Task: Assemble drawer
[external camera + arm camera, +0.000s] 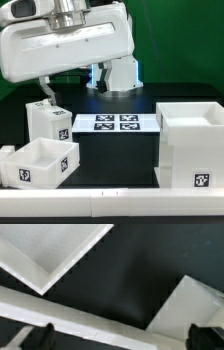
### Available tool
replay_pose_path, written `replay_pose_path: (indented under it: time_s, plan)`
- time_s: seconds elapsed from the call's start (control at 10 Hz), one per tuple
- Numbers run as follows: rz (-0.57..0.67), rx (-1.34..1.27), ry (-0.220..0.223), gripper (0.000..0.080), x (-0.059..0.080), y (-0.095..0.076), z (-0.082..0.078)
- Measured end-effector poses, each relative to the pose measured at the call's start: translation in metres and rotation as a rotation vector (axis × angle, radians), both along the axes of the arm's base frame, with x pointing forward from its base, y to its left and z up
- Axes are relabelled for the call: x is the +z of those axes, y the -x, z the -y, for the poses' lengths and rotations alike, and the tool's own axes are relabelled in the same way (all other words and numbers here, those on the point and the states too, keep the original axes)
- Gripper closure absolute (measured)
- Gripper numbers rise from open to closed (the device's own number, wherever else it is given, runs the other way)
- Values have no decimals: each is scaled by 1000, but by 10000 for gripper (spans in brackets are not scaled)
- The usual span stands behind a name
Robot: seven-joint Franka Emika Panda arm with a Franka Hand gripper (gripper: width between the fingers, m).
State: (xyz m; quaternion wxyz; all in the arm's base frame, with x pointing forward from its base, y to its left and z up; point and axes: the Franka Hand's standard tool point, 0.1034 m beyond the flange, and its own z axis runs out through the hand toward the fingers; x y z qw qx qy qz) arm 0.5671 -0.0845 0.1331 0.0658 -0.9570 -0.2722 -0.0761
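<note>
The shell (190, 140) sat at the exterior view's right, well apart from the gripper (118, 332). The rear tray (50, 122) and front tray (40, 162) lay close together at the left, below the arm. The fingers (36, 336) stood spread wide, holding nothing. Only dark table (130, 280) and the white rail lay between them.

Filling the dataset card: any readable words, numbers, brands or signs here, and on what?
No readable words, numbers or brands in either view.
Black-and-white square tags only, patterns not text: four on the marker board, one on the drawer shell, others on the front tray and rear tray.
Wrist view: plain white surfaces, unmarked.
</note>
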Motion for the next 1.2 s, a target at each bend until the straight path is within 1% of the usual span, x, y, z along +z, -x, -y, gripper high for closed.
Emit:
replay_pose_path:
  time_s: [0.1,0.2,0.3,0.4,0.5,0.6,0.8,0.9,1.0,1.2]
  plan:
    - [26,144,25,151,-2,1,6]
    - [52,327,55,151,-12,4,23]
    - [66,512,92,151,-18,3,37]
    - [66,592,109,151,-20,0,40]
    - [64,610,107,151,-18,0,38]
    - [67,658,117,151,-19,1,41]
    - [61,653,118,151,-22,2,42]
    - [58,654,128,151,-34,5,44]
    - [53,651,132,151,-42,9,45]
    - [40,646,128,151,-51,12,49]
